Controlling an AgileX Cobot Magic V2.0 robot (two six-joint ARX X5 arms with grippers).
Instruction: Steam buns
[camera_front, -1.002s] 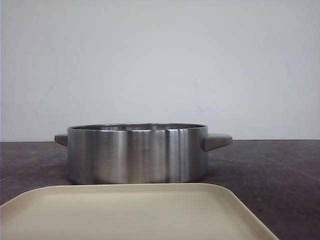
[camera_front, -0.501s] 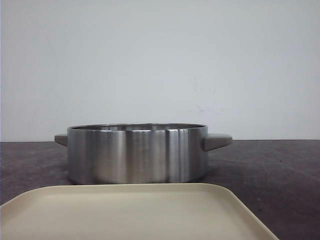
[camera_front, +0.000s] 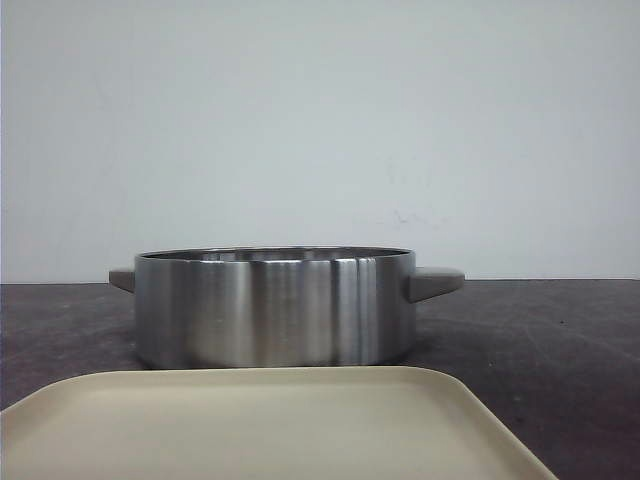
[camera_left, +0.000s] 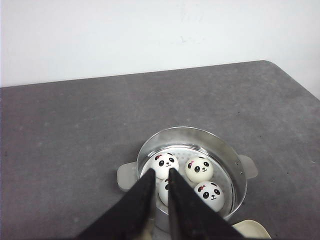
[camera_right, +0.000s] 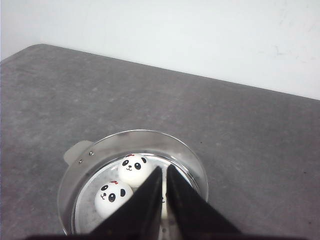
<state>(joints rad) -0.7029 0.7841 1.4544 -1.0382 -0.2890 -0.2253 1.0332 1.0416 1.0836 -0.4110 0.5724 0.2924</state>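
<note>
Several white panda-faced buns lie in the steel steamer pot (camera_left: 226, 156). In the left wrist view three show whole (camera_left: 165, 163) (camera_left: 199, 169) (camera_left: 210, 195), and one more (camera_left: 163, 191) is partly hidden behind my fingers. The right wrist view shows two buns (camera_right: 134, 170) (camera_right: 112, 197) whole and part of a third behind the fingers. My left gripper (camera_left: 161, 172) and my right gripper (camera_right: 164, 169) both hang well above the pot (camera_right: 75, 175), jaws nearly together and empty. In the front view the pot (camera_front: 270, 310) hides the buns, and no gripper shows.
A cream tray (camera_front: 270, 430) lies in front of the pot, nearest the camera; its corner also shows in the left wrist view (camera_left: 252, 230). The pot has two grey side handles (camera_front: 435, 282). The dark grey table (camera_left: 75, 130) ends at a white wall.
</note>
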